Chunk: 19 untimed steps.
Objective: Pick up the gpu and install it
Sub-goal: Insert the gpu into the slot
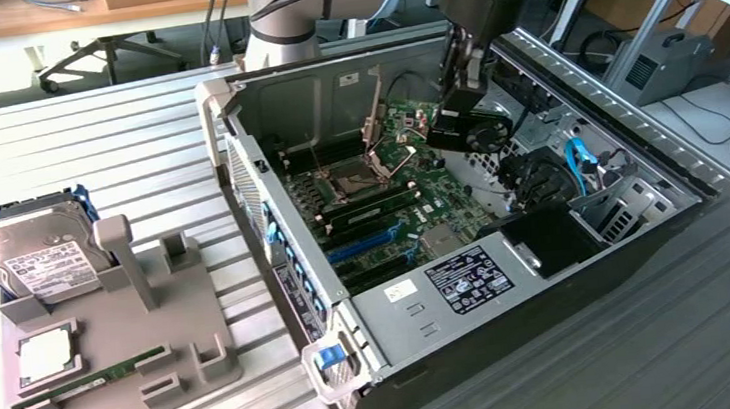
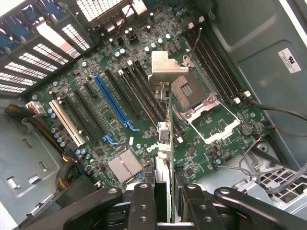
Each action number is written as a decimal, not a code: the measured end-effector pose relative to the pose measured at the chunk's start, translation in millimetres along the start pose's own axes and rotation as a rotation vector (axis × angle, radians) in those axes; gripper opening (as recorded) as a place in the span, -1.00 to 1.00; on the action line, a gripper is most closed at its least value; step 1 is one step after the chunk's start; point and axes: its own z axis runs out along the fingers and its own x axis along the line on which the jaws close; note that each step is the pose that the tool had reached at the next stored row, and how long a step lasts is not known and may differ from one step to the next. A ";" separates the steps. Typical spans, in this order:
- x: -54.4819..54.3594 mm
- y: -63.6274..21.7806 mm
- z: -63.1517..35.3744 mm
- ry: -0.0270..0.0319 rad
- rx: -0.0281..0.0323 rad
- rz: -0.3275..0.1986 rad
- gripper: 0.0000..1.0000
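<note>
The gpu (image 1: 470, 134), a dark card with a black cooler and round fan, hangs upright inside the open computer case (image 1: 389, 308), above the motherboard (image 1: 399, 201). My gripper (image 1: 467, 102) comes down from above and is shut on its top edge. In the wrist view the gpu (image 2: 164, 143) shows edge-on, running from between my fingers (image 2: 143, 203) out to its silver end bracket (image 2: 163, 67). It hovers over the motherboard (image 2: 201, 153) near the bare CPU socket (image 2: 184, 88). The blue expansion slot (image 2: 112, 103) lies off to one side of the card.
On the exterior view's left, a grey holder (image 1: 148, 316) carries a silver hard drive (image 1: 33, 259), a square chip (image 1: 45, 354) and a green memory stick (image 1: 87, 379). Case walls, a drive cage (image 1: 607, 211) and loose cables (image 2: 268, 163) hem in the motherboard.
</note>
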 end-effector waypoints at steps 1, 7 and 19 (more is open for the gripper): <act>0.0 0.0 0.0 0.0001 0.0000 -0.002 -0.47; 0.0 -0.1 0.1 0.0004 -0.0003 -0.012 -0.47; -0.6 -1.0 0.4 0.0032 -0.0022 -0.083 -0.47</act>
